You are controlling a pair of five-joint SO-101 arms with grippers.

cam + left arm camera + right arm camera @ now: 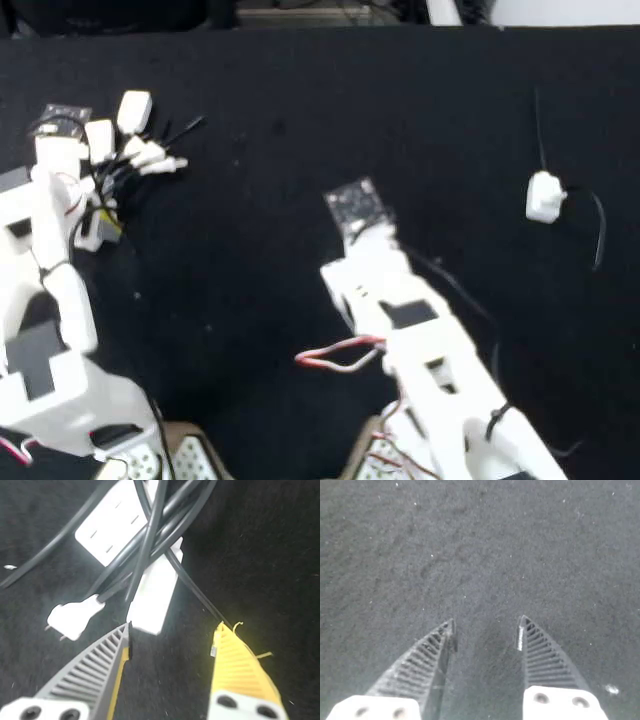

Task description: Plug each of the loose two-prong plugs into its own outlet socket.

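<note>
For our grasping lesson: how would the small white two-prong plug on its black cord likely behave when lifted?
The plug looks small and moulded, so it is probably light and stiff. Its black cord lies in a tangle, so it would likely flop, drag and tug back.

1. Plain black: table cloth.
2. White: two-prong plug, outlet socket; black: their cords.
3. White: corded block at two o'clock on the table.
4. The left gripper has one ribbed grey finger and one ribbed yellow finger.
5. The right gripper has ribbed grey fingers.
6. Red: wire loop.
</note>
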